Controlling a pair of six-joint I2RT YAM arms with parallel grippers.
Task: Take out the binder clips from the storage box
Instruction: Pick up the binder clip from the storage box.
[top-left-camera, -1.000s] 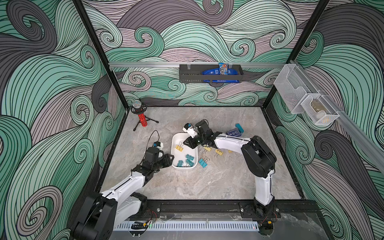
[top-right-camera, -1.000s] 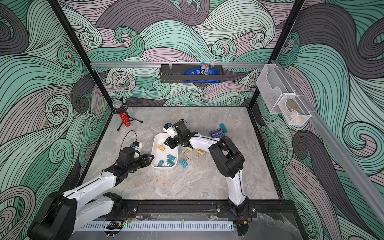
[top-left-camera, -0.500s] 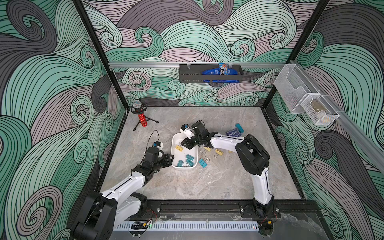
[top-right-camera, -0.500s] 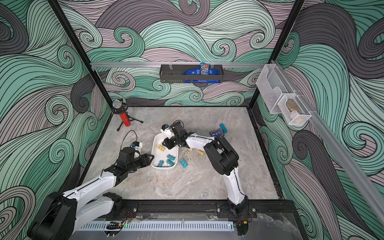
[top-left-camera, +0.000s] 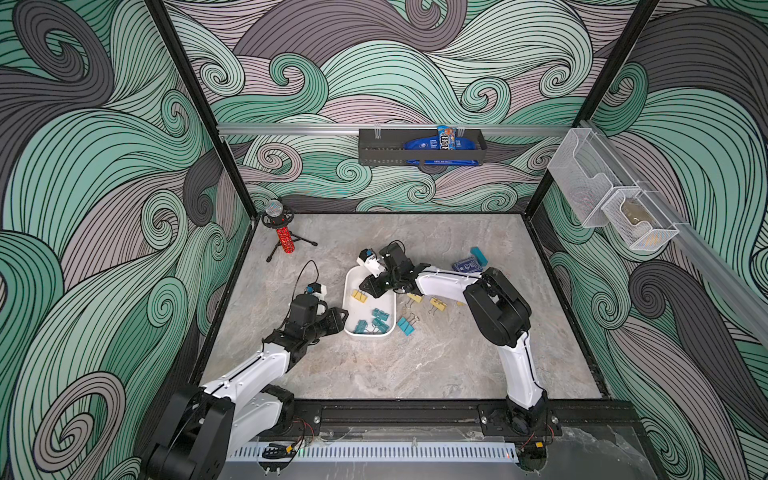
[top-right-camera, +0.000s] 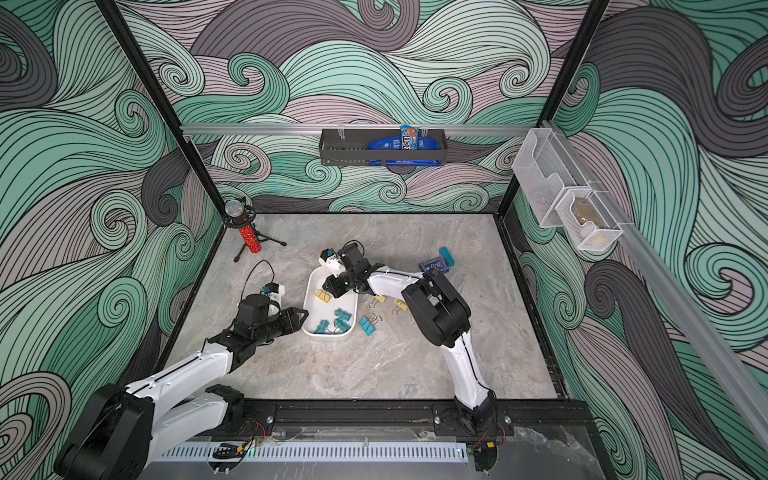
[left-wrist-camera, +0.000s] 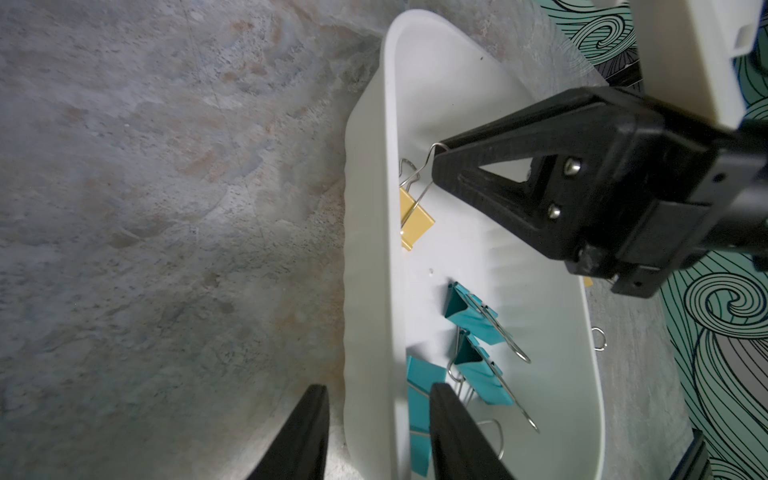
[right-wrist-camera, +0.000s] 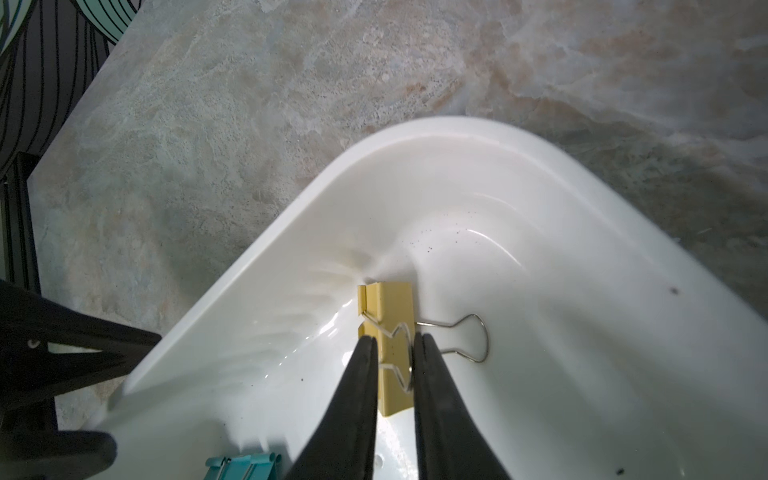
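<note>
Marble tabletop (top-left-camera: 374, 365), swirl-print walls. White storage box (top-left-camera: 348, 299) sits mid-table. Reaching into its far end, the right gripper (right-wrist-camera: 395, 345) has its jaws narrow, closing on the wire handle of a yellow binder clip (right-wrist-camera: 392, 299) by the wall. At the left wall, the left gripper (left-wrist-camera: 379, 386) straddles the rim, jaws partly apart, with gaps to the wall on both sides. Teal binder clips (left-wrist-camera: 469, 316) lie in the box's near end. Loose binder clips (top-left-camera: 405, 326) lie on the table just right of it.
</note>
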